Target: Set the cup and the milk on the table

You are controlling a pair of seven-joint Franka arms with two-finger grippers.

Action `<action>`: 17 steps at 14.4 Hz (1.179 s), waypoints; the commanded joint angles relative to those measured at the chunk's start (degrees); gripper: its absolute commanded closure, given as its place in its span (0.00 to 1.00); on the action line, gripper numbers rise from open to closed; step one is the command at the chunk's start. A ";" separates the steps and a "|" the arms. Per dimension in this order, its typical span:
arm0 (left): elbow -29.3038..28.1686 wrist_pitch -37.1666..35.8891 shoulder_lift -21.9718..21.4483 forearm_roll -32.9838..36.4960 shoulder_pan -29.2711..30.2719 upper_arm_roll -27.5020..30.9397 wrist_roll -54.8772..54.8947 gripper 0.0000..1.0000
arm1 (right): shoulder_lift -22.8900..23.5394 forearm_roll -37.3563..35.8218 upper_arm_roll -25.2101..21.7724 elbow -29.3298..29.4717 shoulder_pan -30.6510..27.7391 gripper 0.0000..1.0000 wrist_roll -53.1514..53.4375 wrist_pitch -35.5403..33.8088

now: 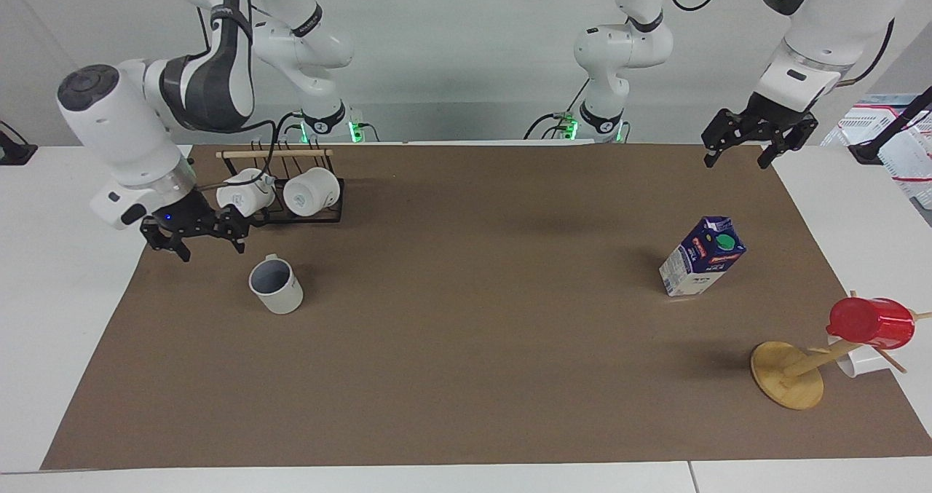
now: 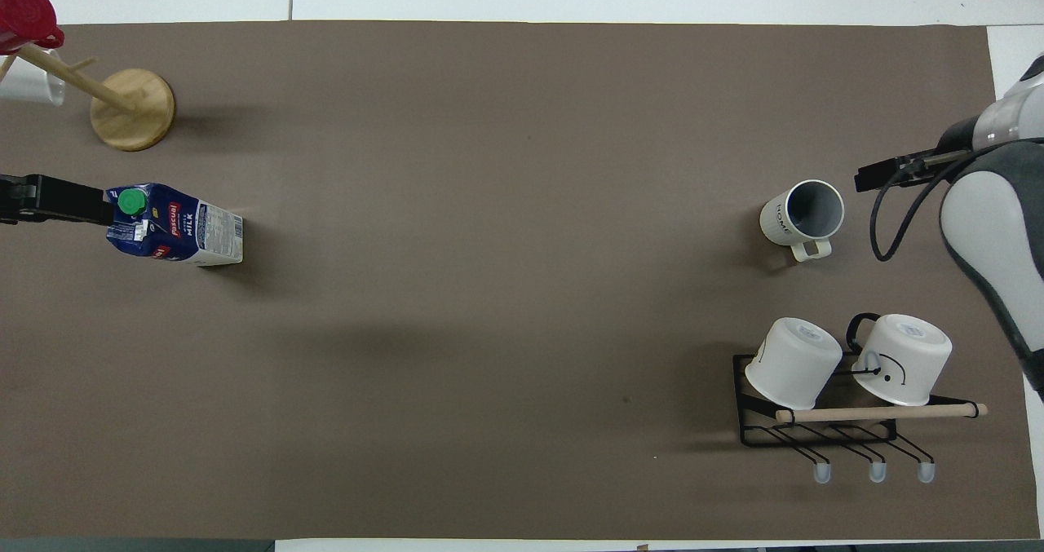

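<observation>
The cup (image 1: 277, 286) (image 2: 803, 214), a light grey-white mug with a dark grey inside, stands upright on the brown mat (image 1: 466, 347) of the white table (image 1: 65, 274). My right gripper (image 1: 211, 249) hangs open well above the mat, to the side of the cup, toward the right arm's end of the table, not touching it. The milk (image 1: 703, 266) (image 2: 175, 226), a blue and white carton with a green cap, stands upright on the mat toward the left arm's end. High over the mat's corner near that arm's base, my left gripper (image 1: 735, 162) is open and holds nothing.
A black wire rack (image 1: 295, 216) with two white mugs (image 1: 313, 191) stands nearer to the robots than the cup. A wooden mug tree (image 1: 788, 375) carrying a red cup (image 1: 871, 323) and a white mug (image 1: 863, 364) stands farther out than the milk.
</observation>
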 commanded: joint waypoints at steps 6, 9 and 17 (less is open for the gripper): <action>-8.29 13.33 4.19 0.41 3.51 0.03 1.57 0.00 | 1.69 1.16 0.35 -11.66 1.02 0.00 -0.48 18.21; -13.39 20.35 5.33 0.32 3.60 0.03 1.57 0.00 | 1.69 1.16 0.35 -12.62 1.20 0.01 -0.39 19.28; -16.04 23.98 7.62 0.32 3.33 0.12 0.69 0.33 | 3.45 1.16 0.44 -12.45 1.28 1.00 1.98 19.46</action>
